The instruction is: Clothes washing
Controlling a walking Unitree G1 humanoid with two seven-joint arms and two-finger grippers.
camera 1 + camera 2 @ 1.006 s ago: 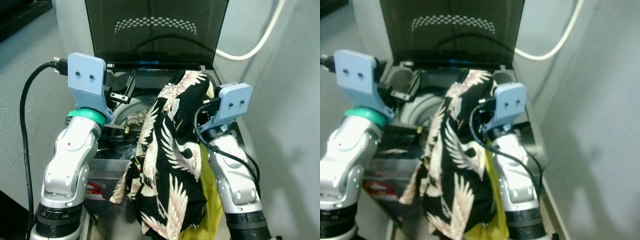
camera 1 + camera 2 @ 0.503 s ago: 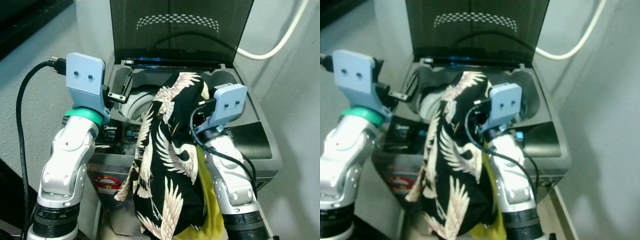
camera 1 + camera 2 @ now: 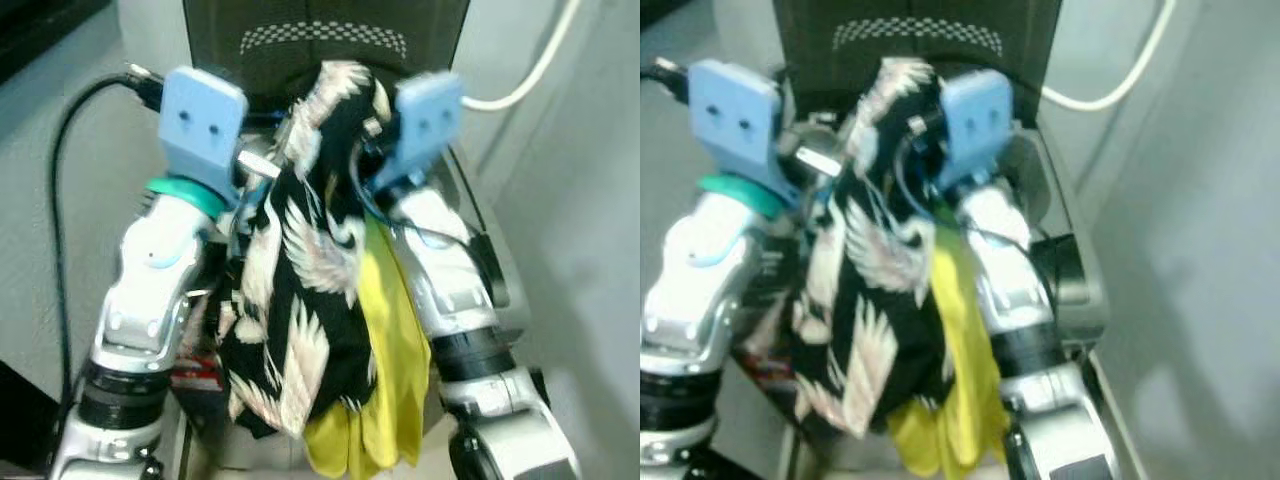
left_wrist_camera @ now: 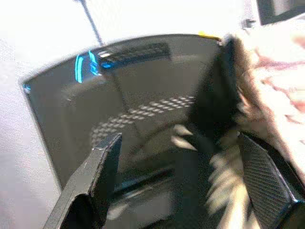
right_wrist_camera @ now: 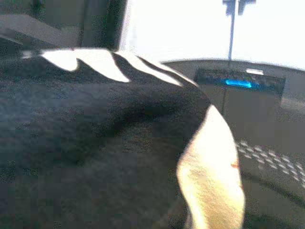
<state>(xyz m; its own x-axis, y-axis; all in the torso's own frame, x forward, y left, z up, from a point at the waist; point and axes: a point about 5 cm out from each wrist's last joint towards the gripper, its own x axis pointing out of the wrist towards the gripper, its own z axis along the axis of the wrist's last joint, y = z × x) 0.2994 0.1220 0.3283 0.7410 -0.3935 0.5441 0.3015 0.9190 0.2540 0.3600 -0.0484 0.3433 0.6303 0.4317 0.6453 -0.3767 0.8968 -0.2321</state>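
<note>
My arms have gone up since a moment ago, and the clothes have gone up with them. The black shirt with white birds (image 3: 300,250) now hangs high in front of the washing machine's open lid (image 3: 320,40), where before it drooped lower by the tub.

I hold it high so the long cloth can clear the edge of the washing machine (image 3: 1065,250) and drop in from above. A yellow cloth (image 3: 385,370) hangs under the shirt, on the right side, so both pieces travel together.

My right hand (image 3: 365,150) is buried in the top of the shirt. The cloth covers it, so I cannot tell if its fingers are clenched, but the shirt hangs from there. My left hand (image 4: 190,181) is spread wide, with nothing pinched between its fingers (image 4: 102,167). It sits just beside the shirt on the left, touching the fabric, ready to steady or guide it. I think the next job is to lower everything into the tub.
</note>
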